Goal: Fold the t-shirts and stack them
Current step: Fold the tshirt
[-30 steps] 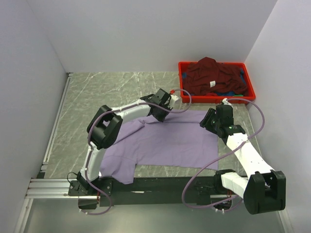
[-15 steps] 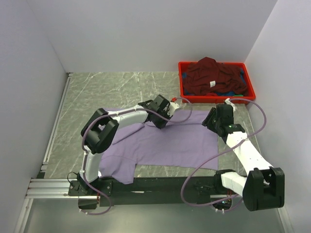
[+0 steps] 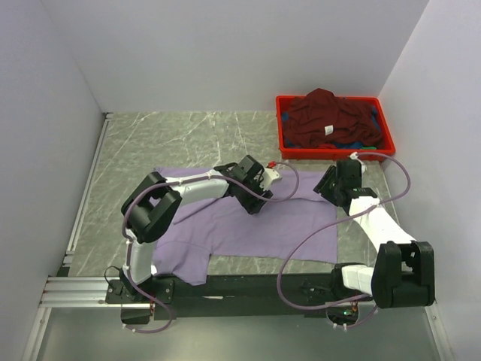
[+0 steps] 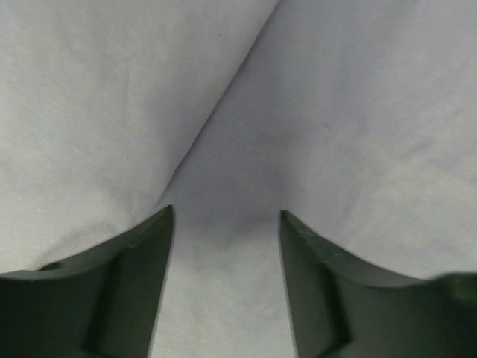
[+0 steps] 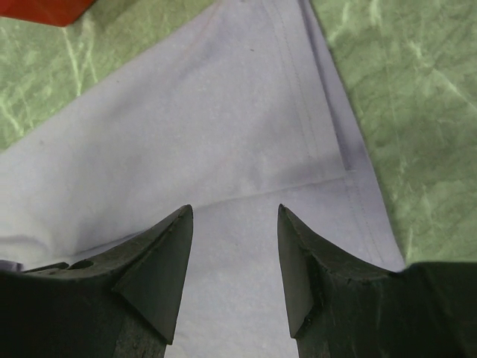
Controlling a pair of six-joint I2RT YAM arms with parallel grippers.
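A lavender t-shirt (image 3: 289, 226) lies spread flat on the marble table, one sleeve toward the near left. My left gripper (image 3: 259, 199) is low over its upper middle, jaws open and empty. In the left wrist view, lavender cloth (image 4: 335, 112) with a diagonal crease fills the frame behind the left gripper (image 4: 226, 212). My right gripper (image 3: 331, 188) hangs open over the shirt's far right corner. The right wrist view shows the right gripper (image 5: 235, 209) above a hemmed corner of the shirt (image 5: 186, 127), gripping nothing. A maroon t-shirt (image 3: 323, 116) with a small white label is heaped in the red crate (image 3: 282, 128).
The red crate stands at the back right against the wall; its corner (image 5: 45, 7) shows in the right wrist view. Green marble table (image 3: 173, 135) surrounds the shirt. White walls close in on three sides. A metal rail (image 3: 86, 188) runs along the left edge.
The left gripper has opened and let go of the lavender cloth, moving toward the shirt's middle. The right gripper shifted slightly back, still open.
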